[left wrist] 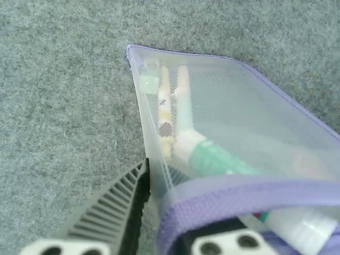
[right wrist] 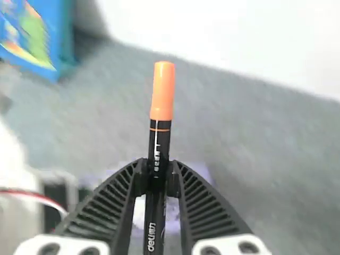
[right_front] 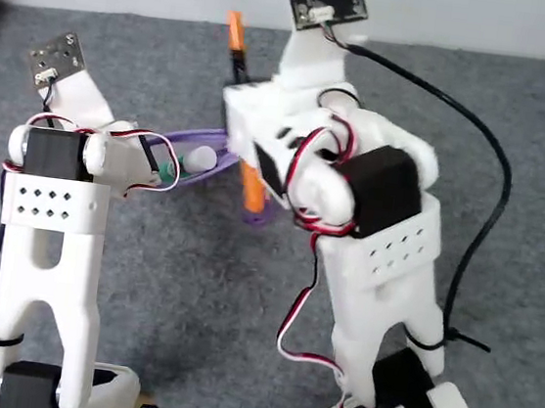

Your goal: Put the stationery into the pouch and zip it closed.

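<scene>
My left tool [left wrist: 159, 204] is pinched on the pouch [left wrist: 234, 122], with one ribbed finger outside the wall and the other inside, under the purple zip band. The pouch is see-through mesh with a purple edge. It hangs over the grey bench [left wrist: 58, 106] well in from the far edge, between my two arms, with its mouth gaping. Through the mesh I see pale pens [left wrist: 166, 106] lying side by side and a white one with a green grip [left wrist: 212, 159]. My right tool [right wrist: 156, 169] is clamped tight on a marker [right wrist: 161, 106] with a black barrel and an orange cap. From above, the marker's lower orange end sits at the pouch's purple rim
</scene>
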